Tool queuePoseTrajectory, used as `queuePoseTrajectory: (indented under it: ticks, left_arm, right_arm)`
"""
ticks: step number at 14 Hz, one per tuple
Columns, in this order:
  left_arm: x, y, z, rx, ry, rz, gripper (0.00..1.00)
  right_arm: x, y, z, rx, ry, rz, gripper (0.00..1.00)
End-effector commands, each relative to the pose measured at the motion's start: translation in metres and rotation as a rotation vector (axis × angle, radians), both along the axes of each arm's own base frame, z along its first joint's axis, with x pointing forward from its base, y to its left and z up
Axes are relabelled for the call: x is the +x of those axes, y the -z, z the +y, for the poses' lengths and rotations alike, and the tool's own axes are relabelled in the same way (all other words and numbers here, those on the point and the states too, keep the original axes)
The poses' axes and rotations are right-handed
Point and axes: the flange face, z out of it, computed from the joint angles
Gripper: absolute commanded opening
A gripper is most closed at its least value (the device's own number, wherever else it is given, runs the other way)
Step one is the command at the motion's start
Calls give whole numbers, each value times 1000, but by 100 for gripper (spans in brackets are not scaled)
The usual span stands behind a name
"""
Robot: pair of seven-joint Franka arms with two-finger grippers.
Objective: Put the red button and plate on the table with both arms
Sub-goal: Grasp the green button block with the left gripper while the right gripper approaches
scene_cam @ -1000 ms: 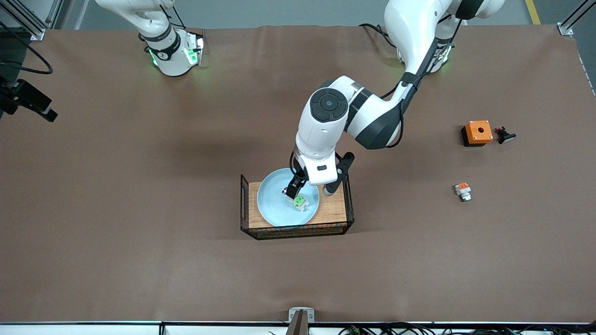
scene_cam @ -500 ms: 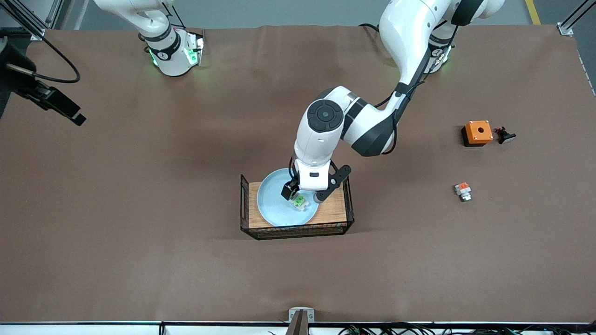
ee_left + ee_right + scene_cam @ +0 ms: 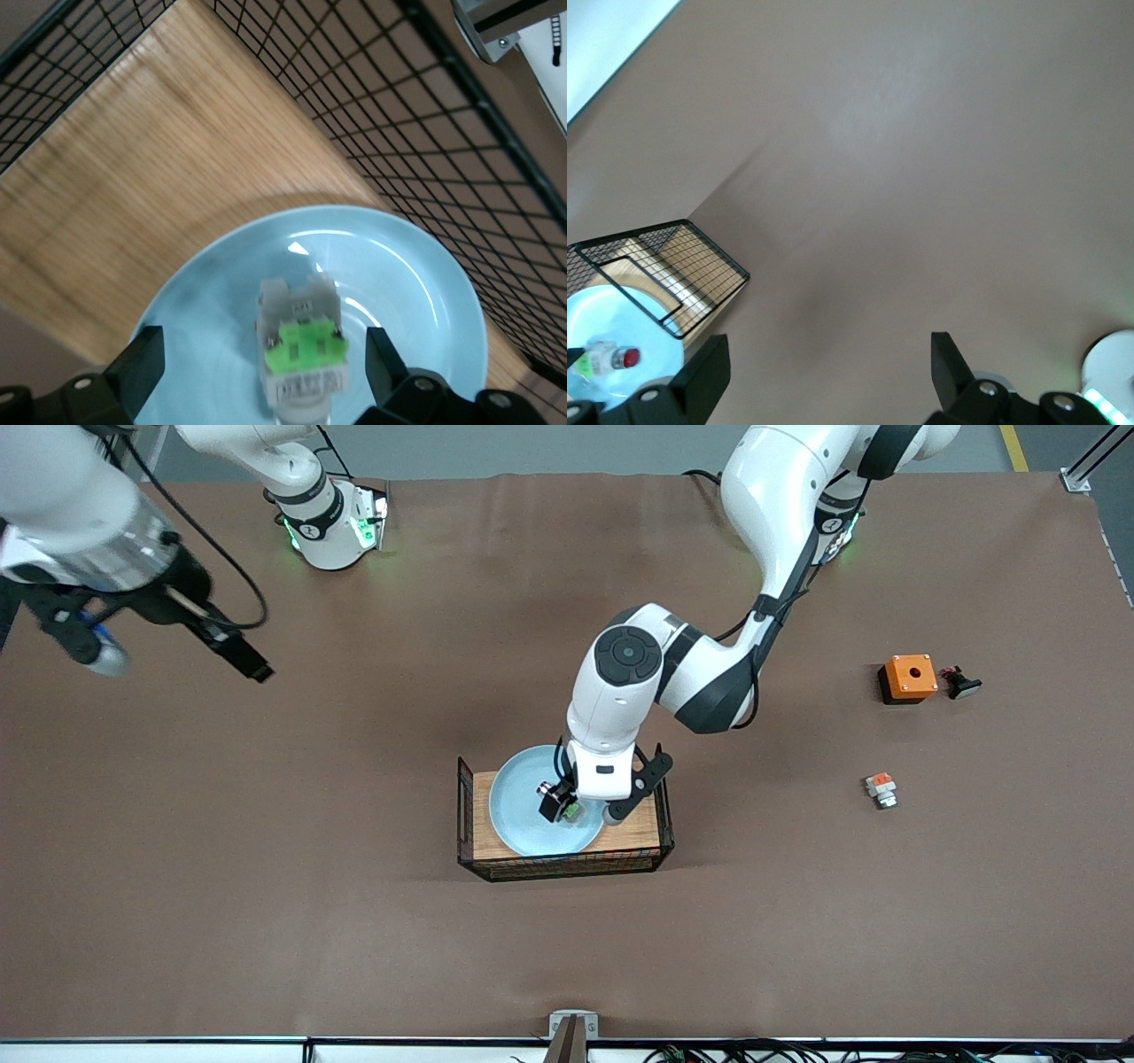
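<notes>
The pale blue plate [image 3: 518, 819] lies in a small wooden tray [image 3: 642, 828] with black wire ends, in the middle of the brown table [image 3: 266, 886]. The red button [image 3: 574, 810], with its green block up, lies on the plate. My left gripper [image 3: 558, 804] is well above the plate and open. In the left wrist view its fingers [image 3: 142, 367] stand either side of the button [image 3: 301, 354] without touching it, above the plate [image 3: 416, 292]. My right gripper [image 3: 248, 666] is open and empty, up over bare table toward the right arm's end. The right wrist view shows the tray [image 3: 700, 266], plate [image 3: 589, 323] and button [image 3: 613, 358] far off.
An orange square box [image 3: 909, 677] with a hole and a small black piece [image 3: 961, 683] sit toward the left arm's end. A similar switch piece with an orange block [image 3: 881, 788] lies nearer the front camera than the box. The tray's wire ends [image 3: 399, 115] rise beside the plate.
My left gripper has come down a little over the plate, still well above the button. My right arm has swung in from the table's end toward the middle.
</notes>
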Motion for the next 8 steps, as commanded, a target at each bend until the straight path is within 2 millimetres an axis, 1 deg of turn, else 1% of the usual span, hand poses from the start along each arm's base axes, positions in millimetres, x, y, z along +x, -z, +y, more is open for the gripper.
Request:
queuePoseTrajectory:
  ticks: [1, 3, 4, 5, 6, 8]
  left_arm:
    - [3, 7, -5, 16, 15, -32, 100]
    - [2, 7, -6, 16, 16, -32, 100]
    - [2, 7, -6, 16, 16, -32, 100]
    - [2, 6, -6, 15, 16, -33, 100]
    - [2, 6, -6, 14, 13, -33, 95]
    - [-1, 5, -10, 12, 11, -29, 72]
  right_arm:
    - [6, 21, 41, -13, 102, 0, 100]
    - [6, 44, 76, -14, 153, 13, 100]
    - [5, 56, 98, -15, 174, 12, 100]
    - [6, 67, 113, -10, 209, 5, 100]
    - [9, 74, 122, -1, 245, -4, 100]
    - [13, 88, 137, 12, 277, -13, 100]
